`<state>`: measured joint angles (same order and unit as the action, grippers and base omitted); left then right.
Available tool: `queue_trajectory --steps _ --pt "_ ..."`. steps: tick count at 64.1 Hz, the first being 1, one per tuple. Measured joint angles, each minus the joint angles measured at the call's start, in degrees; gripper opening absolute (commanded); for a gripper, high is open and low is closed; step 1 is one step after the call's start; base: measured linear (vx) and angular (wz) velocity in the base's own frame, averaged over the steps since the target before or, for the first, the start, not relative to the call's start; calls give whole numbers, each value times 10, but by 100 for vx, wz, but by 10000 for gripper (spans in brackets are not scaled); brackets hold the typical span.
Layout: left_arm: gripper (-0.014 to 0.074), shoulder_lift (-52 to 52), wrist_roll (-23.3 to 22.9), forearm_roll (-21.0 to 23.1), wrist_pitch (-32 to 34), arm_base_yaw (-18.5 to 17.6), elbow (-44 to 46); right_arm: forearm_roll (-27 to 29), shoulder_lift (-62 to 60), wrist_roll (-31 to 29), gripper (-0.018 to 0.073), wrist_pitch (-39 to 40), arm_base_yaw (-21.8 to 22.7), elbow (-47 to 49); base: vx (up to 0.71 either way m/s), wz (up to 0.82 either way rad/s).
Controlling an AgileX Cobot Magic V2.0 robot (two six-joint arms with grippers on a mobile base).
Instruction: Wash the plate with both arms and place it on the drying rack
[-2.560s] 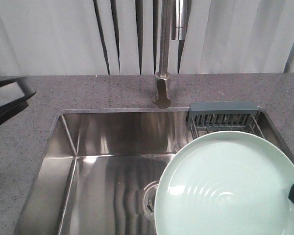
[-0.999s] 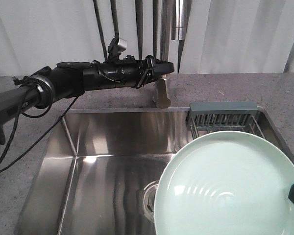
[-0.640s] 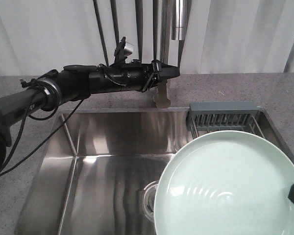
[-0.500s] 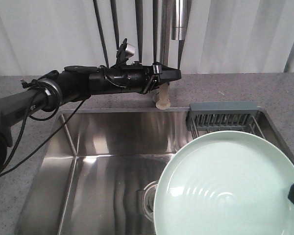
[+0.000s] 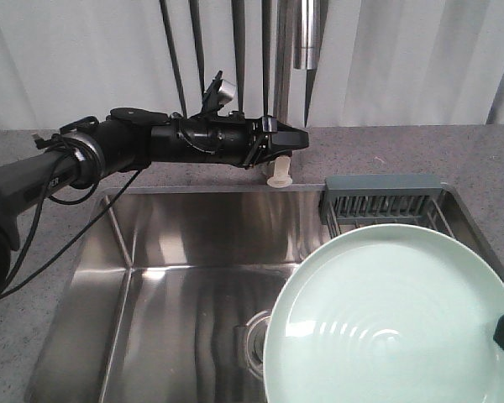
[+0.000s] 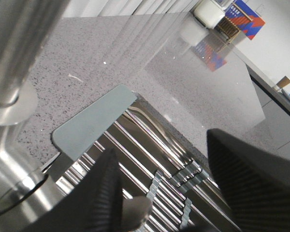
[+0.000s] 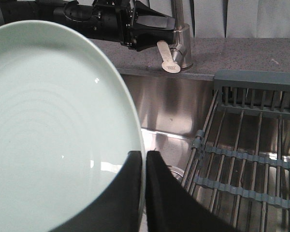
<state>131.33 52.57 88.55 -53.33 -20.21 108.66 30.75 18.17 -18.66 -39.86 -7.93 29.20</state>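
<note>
**Left end effector (image 5: pixel 296 139) now at the faucet (image 5: pixel 283 75)**

It has swung in from the left and is hovering beside the faucet, fingers spread, gripping nothing. My right end effector (image 7: pixel 145 183) is pinching the plate (image 5: pixel 386 319) by its rim, holding it over the sink (image 5: pixel 202 227), in front of the drying rack (image 5: pixel 382 197). I am finding no readable lettering.

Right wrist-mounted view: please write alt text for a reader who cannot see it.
The right end effector grips the rim of a pale green plate above a sink. Behind, the left end effector is at the tap handle; a wire drying rack lies at right.
</note>
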Motion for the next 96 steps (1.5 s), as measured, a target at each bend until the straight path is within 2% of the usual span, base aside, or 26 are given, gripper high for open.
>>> queue_trajectory --steps 9,19,31,41,56,68,80,86,96 --pt "162 -7 -10 -12 -18 11 0 0 0 0 -1 0 0 0 0 0" --pt "-10 -23 -35 -36 -96 37 2 0 0 0 -1 -11 0 0 0 0" --pt "-8 -40 -99 -109 -148 95 2 0 0 0 -1 -27 0 0 0 0" --pt "-7 -69 -185 -240 -153 134 2 0 0 0 -1 -27 0 0 0 0" --pt "-7 -162 -284 -469 -170 140 2 0 0 0 -1 -27 0 0 0 0" --pt "-7 -251 -333 -576 -176 140 1 0 0 0 -1 -28 0 0 0 0" --pt "-7 -360 -338 -599 -177 140 -65 0 0 0 -1 -26 0 0 0 0" --pt "-7 -419 -334 -599 -169 140 -139 0 0 0 -1 -24 0 0 0 0" --pt "-6 -528 -328 -599 -97 140 -308 0 0 0 -1 -20 0 0 0 0"
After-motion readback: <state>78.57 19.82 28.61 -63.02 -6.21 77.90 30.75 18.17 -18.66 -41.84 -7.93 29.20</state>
